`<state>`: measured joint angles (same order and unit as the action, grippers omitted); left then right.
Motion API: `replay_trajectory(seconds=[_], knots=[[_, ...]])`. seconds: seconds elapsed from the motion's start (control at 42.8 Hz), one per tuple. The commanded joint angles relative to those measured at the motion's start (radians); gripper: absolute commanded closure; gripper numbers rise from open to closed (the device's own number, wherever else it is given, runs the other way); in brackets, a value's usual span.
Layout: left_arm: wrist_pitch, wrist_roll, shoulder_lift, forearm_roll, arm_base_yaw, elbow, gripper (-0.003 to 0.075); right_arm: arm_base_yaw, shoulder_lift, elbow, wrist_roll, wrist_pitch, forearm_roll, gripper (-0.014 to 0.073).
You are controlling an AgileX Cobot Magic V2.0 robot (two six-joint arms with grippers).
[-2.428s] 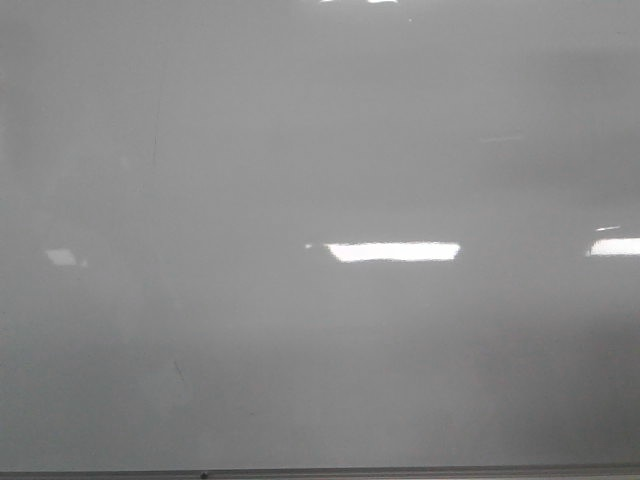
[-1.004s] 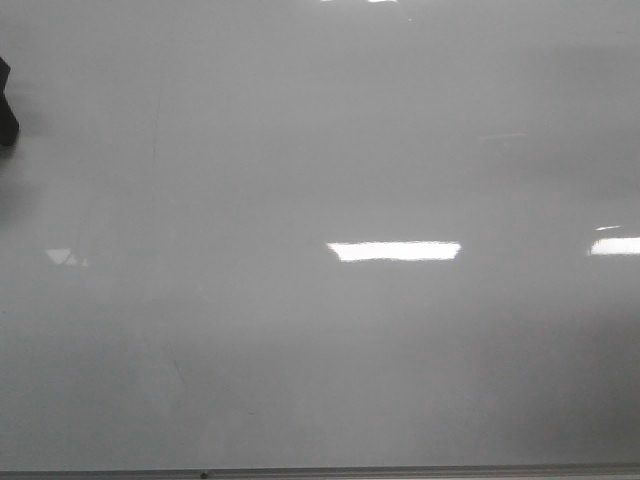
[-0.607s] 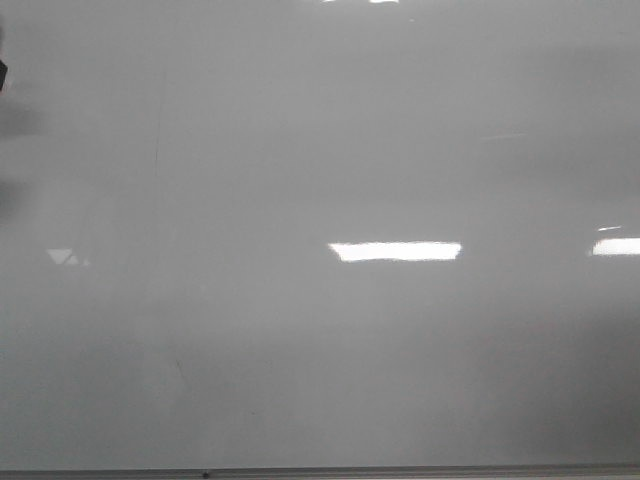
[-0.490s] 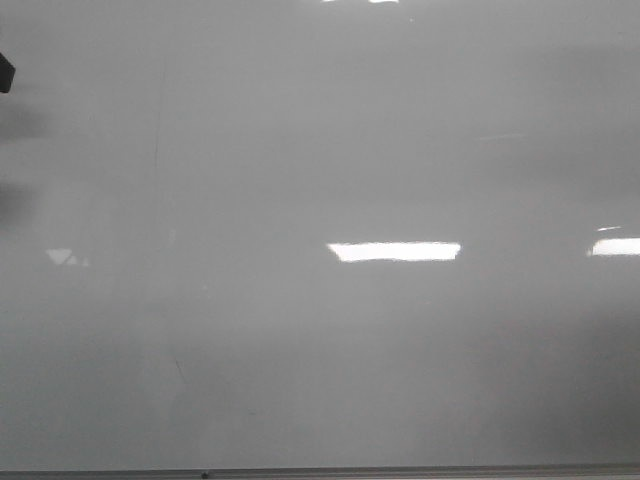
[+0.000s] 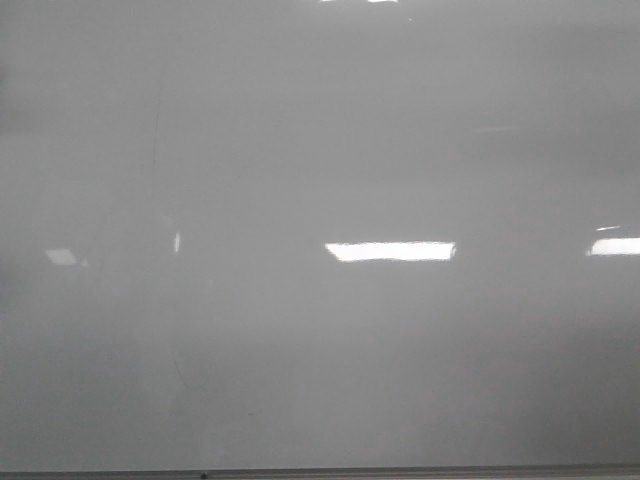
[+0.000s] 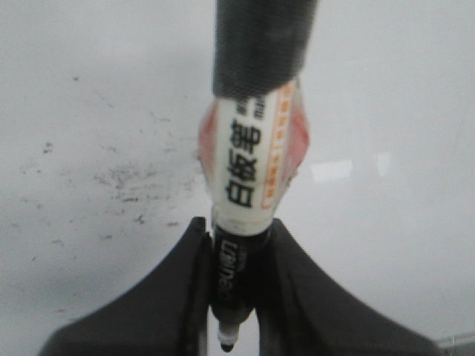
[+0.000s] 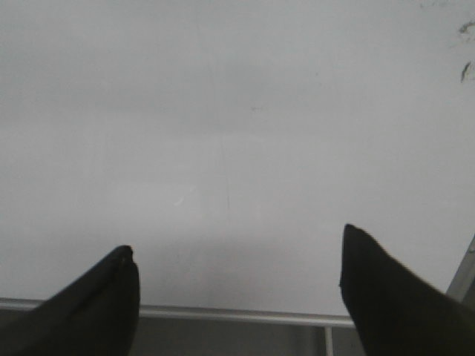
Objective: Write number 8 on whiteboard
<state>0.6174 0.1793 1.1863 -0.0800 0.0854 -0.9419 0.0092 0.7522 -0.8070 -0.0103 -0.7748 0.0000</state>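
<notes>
Glossy grey-white, the whiteboard [image 5: 330, 350] fills the front view with bright rectangular reflections and only faint grey scratches; no black figure 8 can be made out on it. The left gripper [image 6: 231, 297] is clamped narrowly on a whiteboard marker [image 6: 249, 159], whose tip points down between the fingers. The right gripper [image 7: 237, 297] stands wide apart, holding nothing, over the board's thin grey rim [image 7: 245, 317].
</notes>
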Motion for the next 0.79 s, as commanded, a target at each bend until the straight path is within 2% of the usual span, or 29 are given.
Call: replay_trajectory(seconds=[0.0, 0.093, 0.28, 0.49, 0.77], knots=[[0.096, 0.091, -0.054, -0.023, 0.006, -0.069, 0.0741, -0.004, -0.005, -0.065, 0.01, -0.031, -0.014, 0.0014], [0.267, 0.201, -0.047, -0.088, 0.008, -0.121, 0.0741, 0.0, 0.003, -0.068, 0.01, -0.05, 0.0, 0.0014], [0.414, 0.42, -0.002, -0.25, 0.096, -0.172, 0.0741, 0.046, 0.057, -0.081, 0.136, -0.093, 0.083, 0.0014], [0.435, 0.535, 0.085, -0.255, 0.305, -0.185, 0.0741, 0.131, 0.178, -0.132, 0.336, -0.16, 0.216, 0.0014], [0.421, 0.648, 0.18, -0.251, 0.565, -0.185, 0.0741, 0.296, 0.299, -0.147, 0.746, -0.223, 0.421, 0.0014]])
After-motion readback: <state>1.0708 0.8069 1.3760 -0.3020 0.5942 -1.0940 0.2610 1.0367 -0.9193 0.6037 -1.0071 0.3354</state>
